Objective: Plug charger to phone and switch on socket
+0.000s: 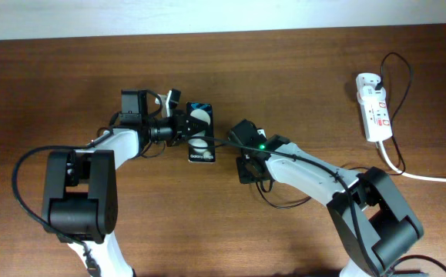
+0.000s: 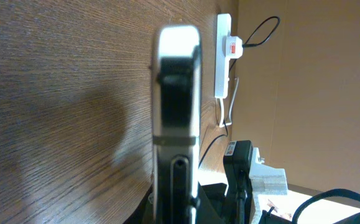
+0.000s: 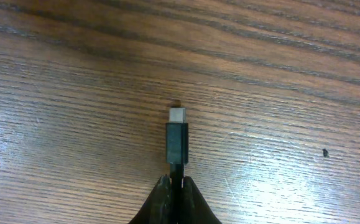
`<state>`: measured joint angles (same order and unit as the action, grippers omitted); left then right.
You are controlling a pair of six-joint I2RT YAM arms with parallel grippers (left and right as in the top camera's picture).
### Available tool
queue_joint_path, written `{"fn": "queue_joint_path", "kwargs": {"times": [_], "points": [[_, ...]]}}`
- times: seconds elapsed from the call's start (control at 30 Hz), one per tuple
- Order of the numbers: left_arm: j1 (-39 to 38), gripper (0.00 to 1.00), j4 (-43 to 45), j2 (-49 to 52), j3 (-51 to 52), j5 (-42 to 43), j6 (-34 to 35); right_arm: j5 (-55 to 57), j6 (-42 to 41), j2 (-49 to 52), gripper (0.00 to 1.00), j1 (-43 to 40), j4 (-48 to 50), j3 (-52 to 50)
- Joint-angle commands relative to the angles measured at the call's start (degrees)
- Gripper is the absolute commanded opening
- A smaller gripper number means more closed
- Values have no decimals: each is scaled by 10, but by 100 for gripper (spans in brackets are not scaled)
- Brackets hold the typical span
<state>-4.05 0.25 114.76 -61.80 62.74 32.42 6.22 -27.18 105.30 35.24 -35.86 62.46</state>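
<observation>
From overhead, you see the phone face up near the middle of the wooden table, with its white lettering at the near end (whether it rests on the wood or is lifted, you cannot tell). Your left gripper reaches in from the left and is clamped on the phone's long left edge. Your right gripper sits just beside the phone's right edge, with a narrow gap between them. The power strip lies well apart at the far right. The charger loops around its far end as a thin black cable, and a thick white cord runs off the right edge of the frame.

In the left wrist view the phone shows edge-on, a narrow silver-rimmed strip down the middle of the frame. The fingers holding it are hard to make out here. Behind the phone, the power strip stretches away across the wood, with the red-marked plug in it facing the camera and the black cable curling beside it.

In the right wrist view your two fingertips are pinched tight on the charger cable. Its black connector sticks out just past them, with the bare metal tip pointing away over the wood grain and casting a small shadow on it.
</observation>
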Motion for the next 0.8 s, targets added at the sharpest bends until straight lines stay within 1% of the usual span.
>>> {"fn": "queue_joint_path", "kwargs": {"times": [0.0,0.1,0.13,0.17,0.2,0.27,0.3,0.33,0.4,0.43,0.5,0.53,0.57,0.6,0.63,0.67,0.7,0.73,0.77], "points": [[2,0,6,-9,0,14,1,3,-3,8,4,0,5,-1],[5,0,19,-9,0,16,1,-30,-3,-14,4,-9,1,2],[8,0,32,-9,0,30,-8,-67,6,-48,4,-25,-8,2],[13,0,41,-9,0,43,-12,-113,31,-75,4,-38,-13,2],[25,0,42,-9,0,50,-12,-200,64,-117,4,-62,-14,1],[35,0,42,-9,0,53,-12,-322,109,-155,4,-87,-16,-1],[36,0,42,-9,0,55,-12,-372,137,-156,4,-86,-16,-10],[36,0,42,-9,0,55,-12,-390,137,-156,4,-86,3,-28],[36,0,40,-9,0,55,-12,-463,122,-156,4,-86,127,-104],[36,0,40,-9,0,57,-12,-486,92,-156,4,-86,200,-144],[36,0,40,-9,0,66,0,-495,-9,-156,4,-61,410,-243],[36,0,40,-9,0,66,25,-492,-40,-156,4,-33,493,-275],[35,0,40,-9,0,66,43,-472,-63,-156,4,-13,527,-287],[34,0,40,-9,0,65,53,-428,-92,-156,4,9,541,-294],[34,0,40,-9,0,65,53,-395,-111,-156,4,27,547,-294],[33,0,41,-9,0,64,53,-379,-115,-156,4,47,576,-294],[30,0,41,-9,0,62,53,-354,-140,-156,4,57,590,-294],[21,2,43,-9,0,49,53,-307,-156,-156,4,69,602,-294],[11,3,45,-9,0,37,53,-290,-158,-156,4,71,608,-294]]}}
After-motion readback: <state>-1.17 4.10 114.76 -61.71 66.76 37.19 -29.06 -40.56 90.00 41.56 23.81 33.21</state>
